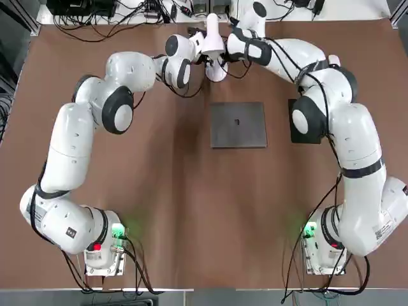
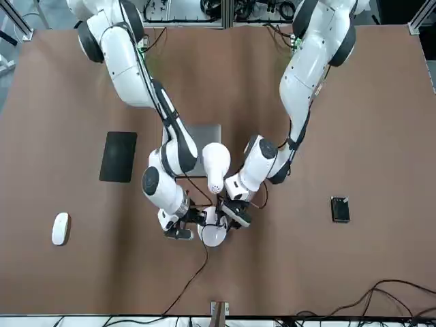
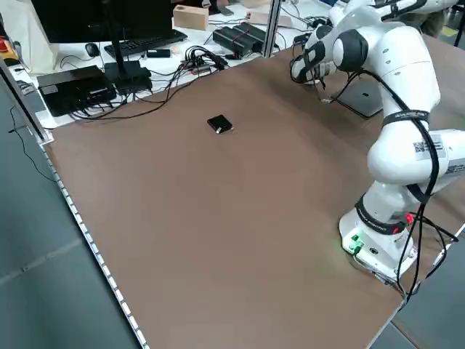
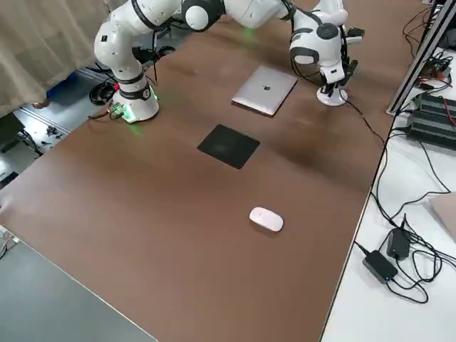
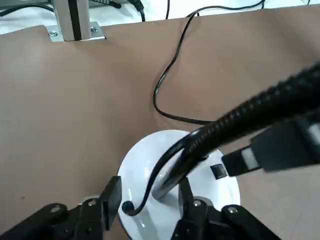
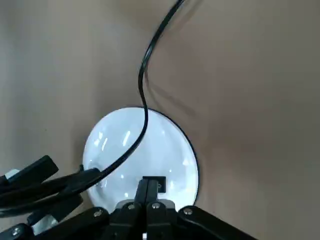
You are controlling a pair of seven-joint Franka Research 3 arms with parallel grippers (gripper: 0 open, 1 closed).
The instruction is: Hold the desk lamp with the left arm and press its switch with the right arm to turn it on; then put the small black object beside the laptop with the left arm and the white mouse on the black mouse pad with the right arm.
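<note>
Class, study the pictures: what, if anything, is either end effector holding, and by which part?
Nothing, it seems: the left end effector stands open at the lamp's neck; the right, shut, is at the switch.

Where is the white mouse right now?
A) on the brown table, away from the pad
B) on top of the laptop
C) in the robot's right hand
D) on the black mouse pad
A, because the white mouse sits on the brown table, with bare tabletop between it and the black mouse pad.
</note>
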